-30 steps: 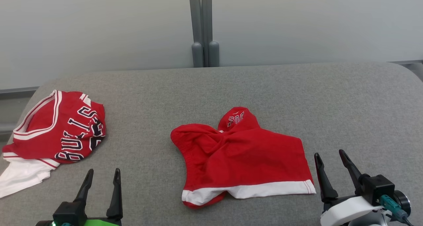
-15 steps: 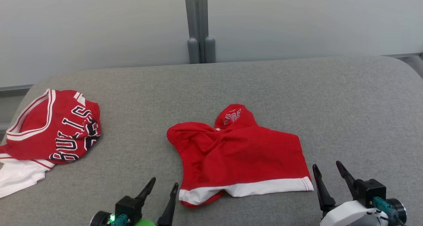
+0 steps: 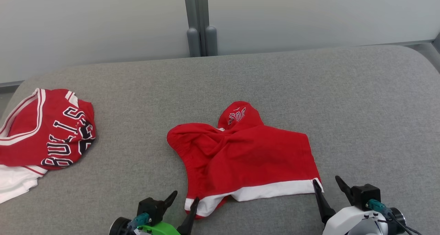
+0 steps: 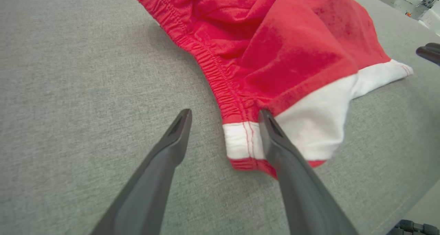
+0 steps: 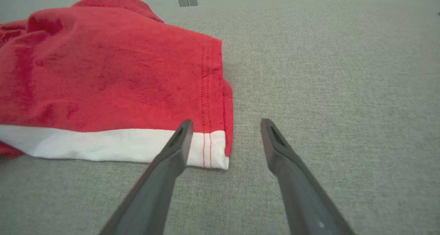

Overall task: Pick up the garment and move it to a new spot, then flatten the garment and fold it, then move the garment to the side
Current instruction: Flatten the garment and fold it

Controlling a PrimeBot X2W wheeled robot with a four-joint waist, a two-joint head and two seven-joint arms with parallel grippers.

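Red shorts [image 3: 240, 156] lie crumpled centrally on the worktop [image 3: 343, 101]. The open left claw [image 3: 186, 196] has swung in astride their 7 o'clock hem corner; the open right claw [image 3: 326, 180] straddles the 5 o'clock one.

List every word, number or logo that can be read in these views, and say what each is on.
"BULLS": dark, white-edged letters on the red jersey, running sideways across the crumpled cloth.
Dark shapes beside that word on the jersey: folded over, unreadable.
Small dark lettering on the raised fold of the red shorts: too small to read.
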